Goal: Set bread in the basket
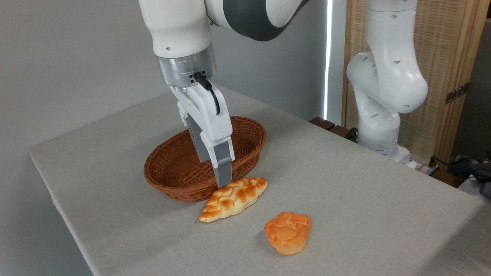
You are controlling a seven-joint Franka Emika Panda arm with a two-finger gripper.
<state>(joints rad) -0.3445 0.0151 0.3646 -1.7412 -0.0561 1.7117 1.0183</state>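
— What's on the table [364, 199] from where you stand?

— A pale grey cloth with a fine weave covers it. Near the front edge sits the bread [287, 232], a small orange bun shaped like a muffin — swirled top like a rose, ridged base. It stands upright, top facing up; it's round, so there's no long axis to speak of.

— And the other piece?

— A braided loaf [233, 198], pale golden with browned ridges, long and tapered. It lies between the bun and the basket [168, 168], its length running from lower left up to the right. Its upper end looks to be just beside the basket's near wall.

— The basket?

— Oval, brown woven wicker, shallow. It sits toward the middle of the table, closer to the left edge, long axis slanting up to the right. I see nothing in it.

— The arm?

— White with a metal ring at the wrist. The gripper [223, 178] hangs over the basket's near rim, its grey fingers pointing down, tip seen against the middle of the loaf's basket-side edge. From this side the fingers show apart, standing open. It grips nothing I can see.

— The room?

— Plain grey wall behind, a bright strip of light, a wood-framed woven screen at the right, cables by the arm's base.
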